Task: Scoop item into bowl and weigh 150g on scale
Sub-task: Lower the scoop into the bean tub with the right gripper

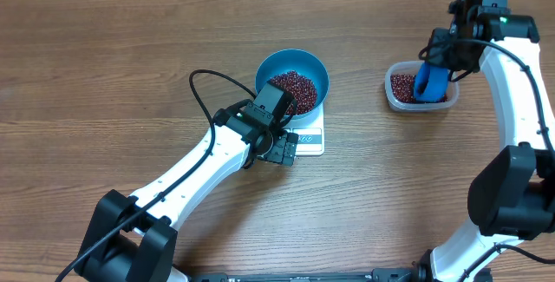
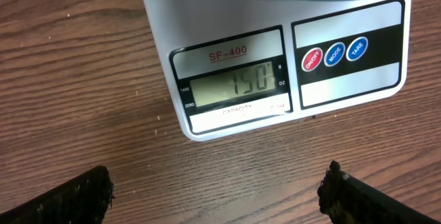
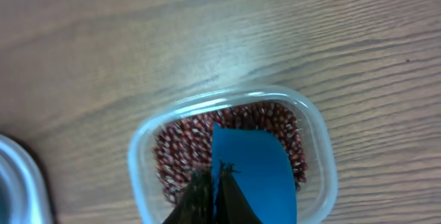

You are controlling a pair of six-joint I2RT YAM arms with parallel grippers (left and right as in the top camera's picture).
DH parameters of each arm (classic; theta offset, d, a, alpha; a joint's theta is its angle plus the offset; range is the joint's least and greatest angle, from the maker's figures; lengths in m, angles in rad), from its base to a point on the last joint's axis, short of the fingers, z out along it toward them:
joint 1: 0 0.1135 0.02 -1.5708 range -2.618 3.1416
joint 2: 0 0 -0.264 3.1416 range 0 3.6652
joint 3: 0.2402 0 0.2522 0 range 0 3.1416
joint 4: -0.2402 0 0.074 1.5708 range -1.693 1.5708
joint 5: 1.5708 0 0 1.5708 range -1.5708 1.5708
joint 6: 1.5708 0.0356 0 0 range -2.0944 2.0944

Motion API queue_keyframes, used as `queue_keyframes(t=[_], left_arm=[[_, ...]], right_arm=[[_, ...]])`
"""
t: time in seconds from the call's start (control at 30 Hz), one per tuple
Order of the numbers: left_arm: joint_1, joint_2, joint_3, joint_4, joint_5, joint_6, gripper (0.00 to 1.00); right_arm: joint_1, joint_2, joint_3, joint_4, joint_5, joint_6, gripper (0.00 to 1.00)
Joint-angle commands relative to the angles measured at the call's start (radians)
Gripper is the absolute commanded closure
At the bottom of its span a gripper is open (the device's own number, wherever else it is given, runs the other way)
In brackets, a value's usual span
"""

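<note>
The bowl (image 1: 265,65) of beans (image 1: 293,84) sits on the scale (image 2: 344,79) so that I can read the display, which seems to be at target. My left pincer (image 2: 217,196) hovers spread wide, holding nothing. My right pincer (image 3: 215,186) pinches the scoop (image 3: 251,172) over the tub (image 3: 141,148).

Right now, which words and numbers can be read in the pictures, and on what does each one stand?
"SF-400": scale face, above the display.
"150": display.
"TARE", "ZERO": left of display.
"CAPACITY": under display; figures beside it blurred.
"ON/OFF", "MODE", "TARE": three round buttons.
Nothing readable in other views.
</note>
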Motion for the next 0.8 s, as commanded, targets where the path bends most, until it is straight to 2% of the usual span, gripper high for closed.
queue_keyframes(t=[0.0,0.77], left_arm=[[-0.001,0.007,0.02,0.001,-0.016,0.023,0.0],[-0.001,0.007,0.02,0.001,-0.016,0.023,0.0]], right_arm=[[0.002,-0.018,-0.016,0.005,0.006,-0.149,0.96],[0.002,-0.018,-0.142,0.151,-0.004,-0.138,0.96]])
